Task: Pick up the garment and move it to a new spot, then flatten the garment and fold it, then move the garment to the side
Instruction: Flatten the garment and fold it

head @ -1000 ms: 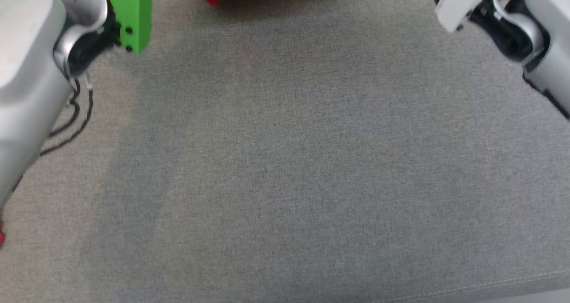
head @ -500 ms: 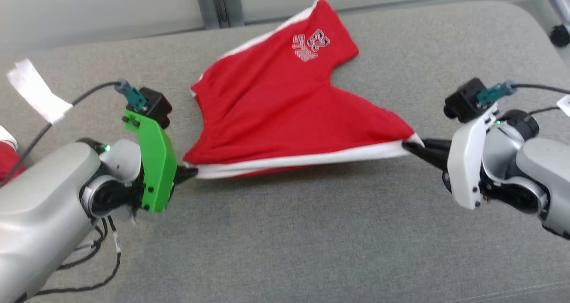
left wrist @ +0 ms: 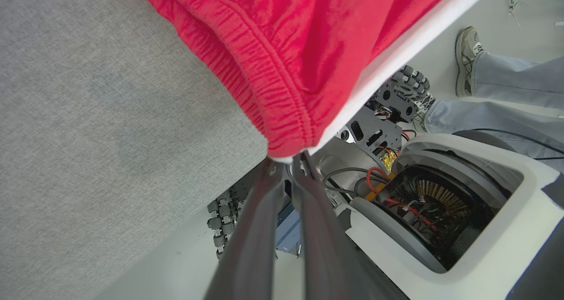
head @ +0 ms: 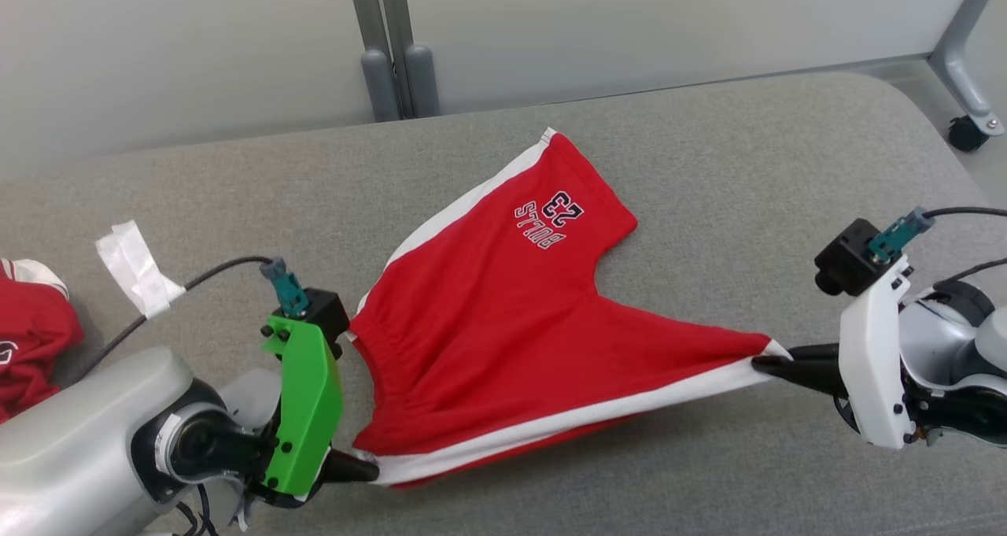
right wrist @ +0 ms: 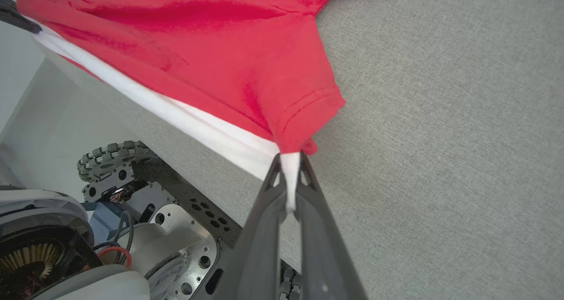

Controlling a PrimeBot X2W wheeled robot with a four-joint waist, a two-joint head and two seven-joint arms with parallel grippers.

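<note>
1. The head camera has swung up: a second ago it looked at bare desk, and now the shorts show at mid-desk.
2. The left tool is clamped on the waistband corner and the right tool on a leg hem, as half a second ago.
3. The shorts are stretched between the tools, so they are probably being moved or flattened; folding is not yet begun.
</note>
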